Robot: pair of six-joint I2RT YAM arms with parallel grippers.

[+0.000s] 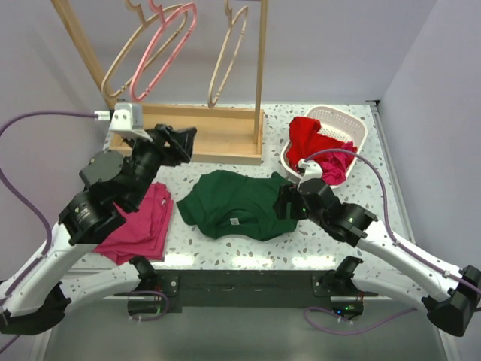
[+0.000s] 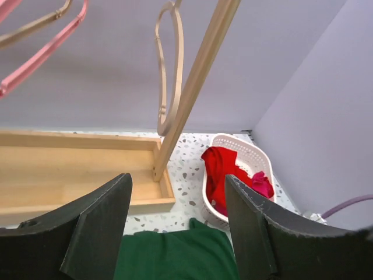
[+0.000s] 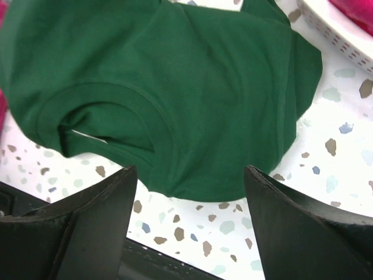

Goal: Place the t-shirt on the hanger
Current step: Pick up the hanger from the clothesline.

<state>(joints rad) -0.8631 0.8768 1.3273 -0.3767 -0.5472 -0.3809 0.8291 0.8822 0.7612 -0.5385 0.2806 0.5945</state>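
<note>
The t-shirt [image 1: 229,204] is lying flat mid-bench, bare bench [image 1: 248,248] showing at its 6 o'clock edge. The right gripper [image 3: 189,175] is hovering above it, jaws wide apart; the left gripper [image 2: 178,181] is gaping empty.

On the white speckled tabletop [image 1: 197,253], a folded magenta-pink garment [image 1: 143,222] lies at eight o'clock, a white perforated plastic basket [image 1: 340,115] holding a red garment [image 1: 304,135] sits at two, and a wooden rack [image 1: 218,143] at eleven carries a pink hanger [image 1: 137,95] beside a beige one [image 1: 107,84].
</note>
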